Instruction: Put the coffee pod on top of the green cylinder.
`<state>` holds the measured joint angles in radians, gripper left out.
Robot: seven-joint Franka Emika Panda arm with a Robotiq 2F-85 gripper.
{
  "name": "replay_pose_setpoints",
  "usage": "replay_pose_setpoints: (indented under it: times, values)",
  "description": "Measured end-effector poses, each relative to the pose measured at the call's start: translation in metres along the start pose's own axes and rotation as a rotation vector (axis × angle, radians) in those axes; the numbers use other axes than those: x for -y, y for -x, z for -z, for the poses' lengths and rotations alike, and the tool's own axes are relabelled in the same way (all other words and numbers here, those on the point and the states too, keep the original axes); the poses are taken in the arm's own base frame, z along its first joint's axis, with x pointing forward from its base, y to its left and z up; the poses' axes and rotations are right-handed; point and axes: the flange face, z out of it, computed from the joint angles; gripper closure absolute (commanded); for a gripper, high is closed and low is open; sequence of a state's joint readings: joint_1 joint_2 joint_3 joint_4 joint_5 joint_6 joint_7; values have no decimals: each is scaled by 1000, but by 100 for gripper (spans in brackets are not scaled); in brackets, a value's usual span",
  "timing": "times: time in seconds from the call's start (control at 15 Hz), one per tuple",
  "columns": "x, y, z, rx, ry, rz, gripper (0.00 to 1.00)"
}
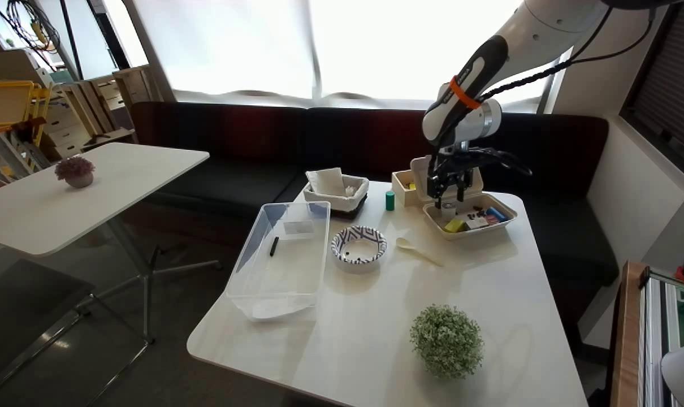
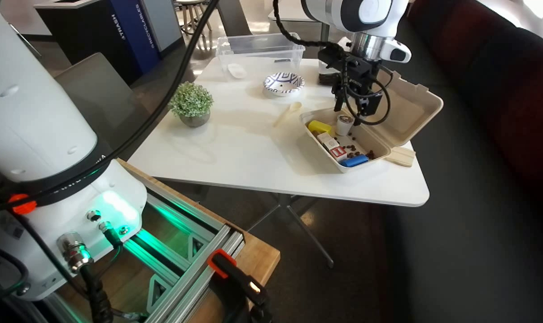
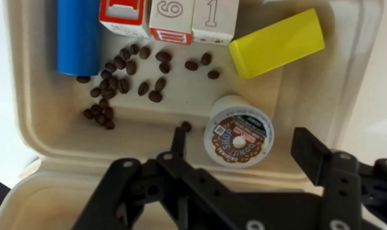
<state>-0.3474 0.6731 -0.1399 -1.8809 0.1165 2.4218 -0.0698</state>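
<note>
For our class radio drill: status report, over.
End effector open. Coffee pod in takeout box, ungripped. Green cylinder outside, top bare. Possible snag: raised lid nearby.

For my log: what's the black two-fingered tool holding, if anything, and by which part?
Nothing: the tool is open, with gaps either side of the white cup-shaped plastic coffee pod.

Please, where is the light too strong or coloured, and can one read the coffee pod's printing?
In an exterior view, the windows are overexposed; in an exterior view, green light tints the robot base; in the wrist view, the coffee pod has readable large print.
</note>
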Motion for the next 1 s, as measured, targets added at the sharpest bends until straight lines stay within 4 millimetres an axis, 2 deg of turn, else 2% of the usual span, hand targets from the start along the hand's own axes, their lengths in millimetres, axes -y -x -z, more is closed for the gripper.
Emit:
replay_pose_setpoints:
  times: [0.07,0.33,0.4,0.6,0.67,0.73,0.87,1.0]
  values:
    - [0,-1,-1,-8,-5,-1,17]
    - [1,-4,-8,-18,-20,2,29]
    - [2,-5,-9,-18,-22,3,28]
    - [3,-7,-11,-18,-23,4,38]
    - [3,-7,-12,-18,-23,4,48]
    - [3,-7,-12,-18,-23,4,47]
    - [2,-7,-11,-19,-23,3,64]
    - [2,-8,-8,-24,-25,1,72]
